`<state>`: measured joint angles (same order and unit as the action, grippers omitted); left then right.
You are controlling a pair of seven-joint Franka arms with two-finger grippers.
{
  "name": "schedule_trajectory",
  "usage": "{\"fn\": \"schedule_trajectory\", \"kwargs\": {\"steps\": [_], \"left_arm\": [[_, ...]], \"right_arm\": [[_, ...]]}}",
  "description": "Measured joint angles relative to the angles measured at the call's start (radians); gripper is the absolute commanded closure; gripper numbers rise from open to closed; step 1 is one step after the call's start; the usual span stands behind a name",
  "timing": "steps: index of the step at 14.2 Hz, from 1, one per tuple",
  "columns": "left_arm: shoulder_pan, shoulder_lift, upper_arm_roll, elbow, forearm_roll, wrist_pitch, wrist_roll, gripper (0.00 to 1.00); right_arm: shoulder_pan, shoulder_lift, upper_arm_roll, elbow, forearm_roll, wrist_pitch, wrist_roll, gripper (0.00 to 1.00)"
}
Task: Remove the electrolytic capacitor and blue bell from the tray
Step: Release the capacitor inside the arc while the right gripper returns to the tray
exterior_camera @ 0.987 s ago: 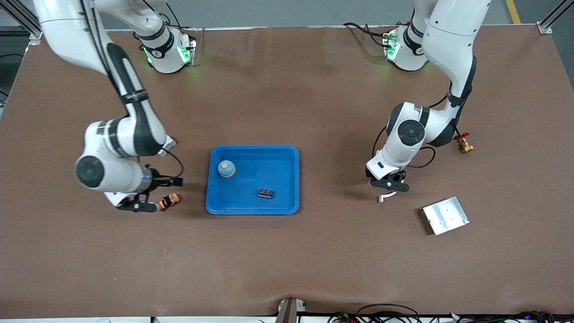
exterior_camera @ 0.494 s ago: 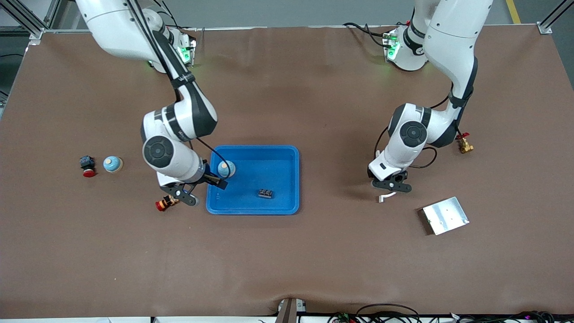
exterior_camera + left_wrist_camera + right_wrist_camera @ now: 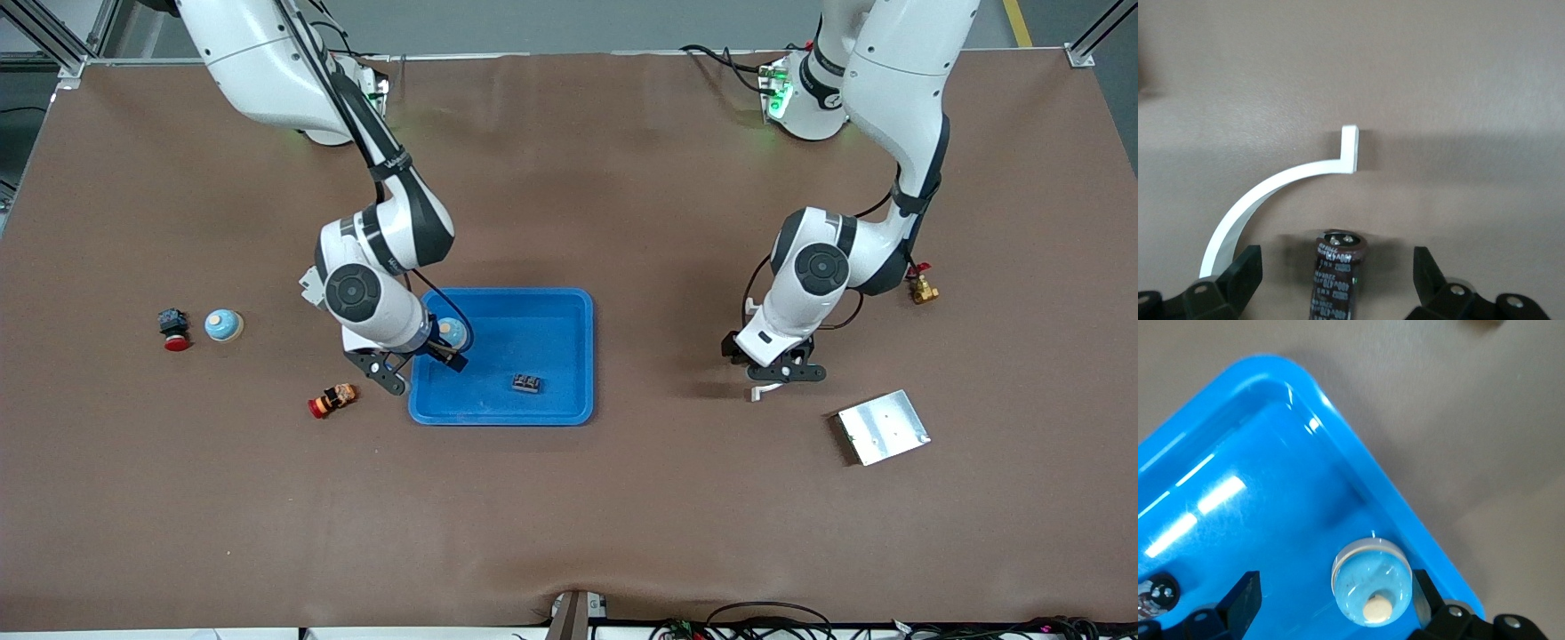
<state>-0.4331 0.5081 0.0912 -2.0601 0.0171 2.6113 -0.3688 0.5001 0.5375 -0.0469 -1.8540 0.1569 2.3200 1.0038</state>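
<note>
A blue tray [image 3: 500,411] sits near the middle of the desk [image 3: 569,516]. In its corner toward the right arm's end, away from the front camera, stands a blue bell [image 3: 452,331]. The right gripper [image 3: 418,360] is over that corner with its fingers spread; in the right wrist view the bell [image 3: 1372,581] lies between the spread fingers [image 3: 1245,598] without being pinched. A small black part [image 3: 527,383] lies in the tray, nearer the front camera than the bell.

The left gripper [image 3: 775,372] is low over the bare desk toward the left arm's end, fingers spread. In the left wrist view a dark capacitor [image 3: 1337,273] lies on the desk between the spread fingers [image 3: 1245,273], touching neither. A curved white strip [image 3: 1275,193] lies just beside it.

Nearer the front camera than the left gripper, toward the left arm's end, lies a flat metal plate [image 3: 883,427]. A small brass fitting [image 3: 924,289] with a red handle sits beside the left arm.

Toward the right arm's end, a second blue bell [image 3: 223,325] stands on the desk with a red-and-black push button [image 3: 172,329] just beside it. An orange-and-red part [image 3: 332,399] lies near the tray's corner toward the right arm's end and the front camera.
</note>
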Motion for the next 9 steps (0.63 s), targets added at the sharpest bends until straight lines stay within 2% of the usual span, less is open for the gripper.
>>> {"fn": "schedule_trajectory", "kwargs": {"steps": [4, 9], "left_arm": [[-0.016, -0.015, -0.023, 0.157, -0.001, -0.222, -0.203, 0.00], [-0.027, -0.005, -0.113, 0.250, -0.001, -0.264, -0.693, 0.00]], "right_arm": [[0.001, 0.003, 0.012, -0.047, 0.003, 0.030, 0.013, 0.00], [-0.003, 0.003, 0.016, -0.077, 0.004, 0.048, 0.017, 0.00]]}}
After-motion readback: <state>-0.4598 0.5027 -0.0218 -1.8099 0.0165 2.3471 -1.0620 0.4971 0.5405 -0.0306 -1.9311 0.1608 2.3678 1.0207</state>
